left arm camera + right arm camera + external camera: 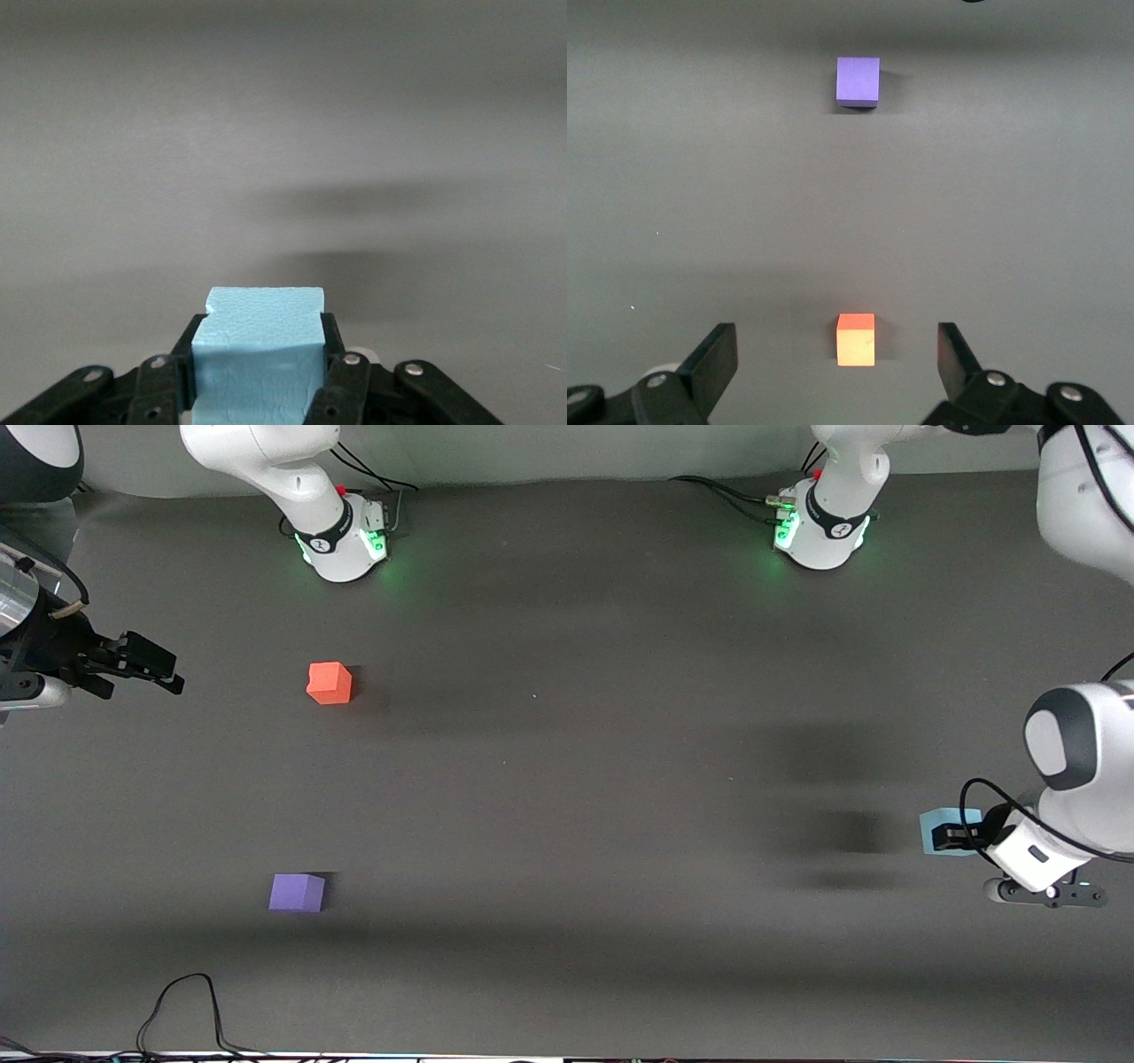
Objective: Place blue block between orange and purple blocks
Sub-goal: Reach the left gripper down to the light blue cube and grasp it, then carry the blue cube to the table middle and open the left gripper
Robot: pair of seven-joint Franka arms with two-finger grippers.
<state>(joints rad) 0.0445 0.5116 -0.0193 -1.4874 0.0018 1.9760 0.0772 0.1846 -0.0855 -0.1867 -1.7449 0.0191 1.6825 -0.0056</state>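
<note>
The blue block (pixel 935 821) is a light sky-blue cube at the left arm's end of the table. My left gripper (pixel 950 836) is shut on it and holds it well above the table. In the left wrist view the blue block (pixel 257 354) fills the gap between the left gripper's (pixel 260 343) fingers. The orange block (pixel 329 683) and the purple block (pixel 297 892) lie toward the right arm's end, the purple one nearer the front camera. My right gripper (pixel 173 673) is open and empty, up in the air beside the orange block. The right wrist view shows the right gripper (pixel 836 335), the orange block (pixel 856 340) and the purple block (pixel 858 81).
A black cable (pixel 182 1010) loops on the table near its front edge, toward the right arm's end. The dark grey tabletop (pixel 567 779) stretches between the blue block and the other two blocks.
</note>
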